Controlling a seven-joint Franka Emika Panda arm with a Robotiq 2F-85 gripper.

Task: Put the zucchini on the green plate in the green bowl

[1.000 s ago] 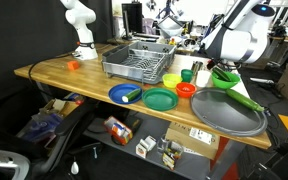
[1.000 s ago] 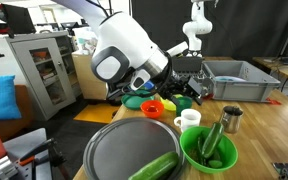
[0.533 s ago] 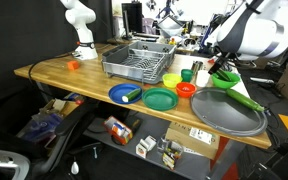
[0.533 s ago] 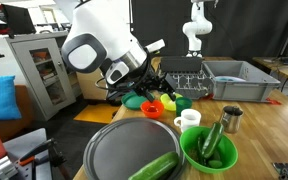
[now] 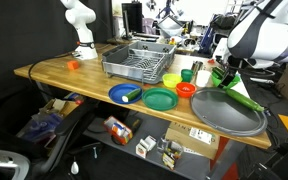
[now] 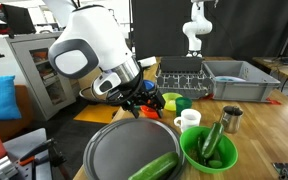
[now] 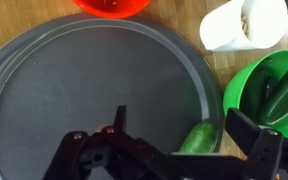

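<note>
The gripper (image 7: 176, 125) hangs released and empty above the grey tray (image 7: 74, 80); beside the tray, the zucchini (image 7: 284, 92) lies in the green bowl (image 7: 242, 100).

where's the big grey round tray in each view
In an exterior view: grey tray sits lower right.
In an exterior view: bottom centre.
Wrist view: fills the left and middle.
Shared landmark: the green bowl, right beside the tray's rim.

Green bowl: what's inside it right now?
A dark green zucchini leans inside the bowl, its upper end above the rim. The bowl's bottom under it is covered, so anything smaller there cannot be seen.
</note>
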